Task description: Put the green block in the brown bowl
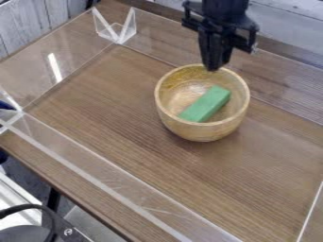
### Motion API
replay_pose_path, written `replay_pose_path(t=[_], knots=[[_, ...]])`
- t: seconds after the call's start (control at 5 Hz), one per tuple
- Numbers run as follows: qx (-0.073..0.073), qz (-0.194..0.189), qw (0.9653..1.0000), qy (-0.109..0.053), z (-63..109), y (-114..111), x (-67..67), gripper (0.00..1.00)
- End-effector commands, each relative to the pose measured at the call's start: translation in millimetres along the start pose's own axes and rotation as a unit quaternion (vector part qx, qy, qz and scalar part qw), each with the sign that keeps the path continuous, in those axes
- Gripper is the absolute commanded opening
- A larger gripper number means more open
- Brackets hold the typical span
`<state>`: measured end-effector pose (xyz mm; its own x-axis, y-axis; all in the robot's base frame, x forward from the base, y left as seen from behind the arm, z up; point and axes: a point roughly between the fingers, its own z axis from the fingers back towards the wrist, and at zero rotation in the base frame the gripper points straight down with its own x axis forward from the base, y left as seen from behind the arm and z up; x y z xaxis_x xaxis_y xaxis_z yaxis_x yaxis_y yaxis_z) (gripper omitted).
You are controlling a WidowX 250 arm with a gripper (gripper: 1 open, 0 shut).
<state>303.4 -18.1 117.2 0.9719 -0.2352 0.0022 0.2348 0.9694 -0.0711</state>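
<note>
The green block (206, 104) lies tilted inside the brown bowl (169, 112), which rests on the wooden table slightly right of centre. My gripper (218, 64) hangs from the top of the view, pointing down over the bowl's far rim. Its dark fingers are pressed together with nothing between them, and the tips stay a little above the block without touching it.
A clear acrylic wall (76, 180) runs around the wooden table surface (127, 142). A clear acrylic V-shaped stand (115, 25) sits at the far left corner. Grey panelling lies behind the enclosure.
</note>
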Motion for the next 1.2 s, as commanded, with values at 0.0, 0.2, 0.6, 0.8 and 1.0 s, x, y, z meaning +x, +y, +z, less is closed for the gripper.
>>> replay_pose_path(t=[0.0, 0.2, 0.6, 0.8, 1.0], knots=[[-0.001, -0.003, 0.9997, -0.024, 2.4, 0.3, 4.8, 0.00], [-0.004, -0.003, 0.9997, -0.023, -3.5, 1.3, 6.1, 0.00], [-0.007, -0.002, 0.9998, -0.020, -9.8, 3.1, 7.9, 0.00], [-0.008, -0.002, 0.9998, -0.019, -13.5, 4.2, 9.1, 0.00], [-0.012, -0.001, 0.9995, -0.030, -2.7, 5.5, 7.1, 1.00]])
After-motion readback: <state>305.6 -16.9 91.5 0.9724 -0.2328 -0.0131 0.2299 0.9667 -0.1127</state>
